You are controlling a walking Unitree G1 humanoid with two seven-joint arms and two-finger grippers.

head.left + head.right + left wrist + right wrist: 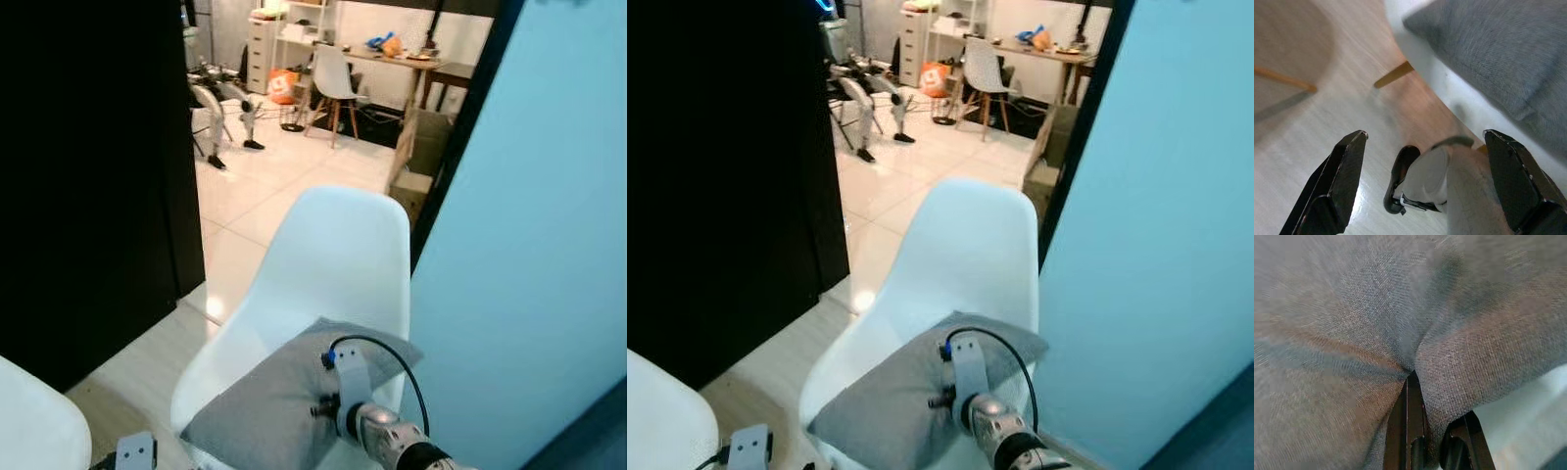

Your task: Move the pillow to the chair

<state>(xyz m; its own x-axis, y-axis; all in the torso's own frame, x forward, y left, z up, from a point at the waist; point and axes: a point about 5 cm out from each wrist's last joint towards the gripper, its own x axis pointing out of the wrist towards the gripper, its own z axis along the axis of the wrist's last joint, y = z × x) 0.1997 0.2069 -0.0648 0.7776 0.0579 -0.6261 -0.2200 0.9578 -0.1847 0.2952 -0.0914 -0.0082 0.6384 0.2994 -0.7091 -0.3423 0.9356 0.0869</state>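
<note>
White chair (338, 255) has the grey pillow (265, 401) on its seat, right fingers (1413, 426) pinching its fabric; left fingers (1347, 171) spread wide near the chair.

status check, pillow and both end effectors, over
Right end effector shut on the grey pillow. Pillow lying on the white chair seat. Left end effector open, beside the chair, holding nothing. Nothing in the way.

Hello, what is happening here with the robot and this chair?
The robot's right gripper is shut on a fold of the grey pillow, which lies on the seat of the white chair. The left gripper is open, beside the chair above the floor, and holds nothing. The pillow is on the chair but not yet released.
</note>
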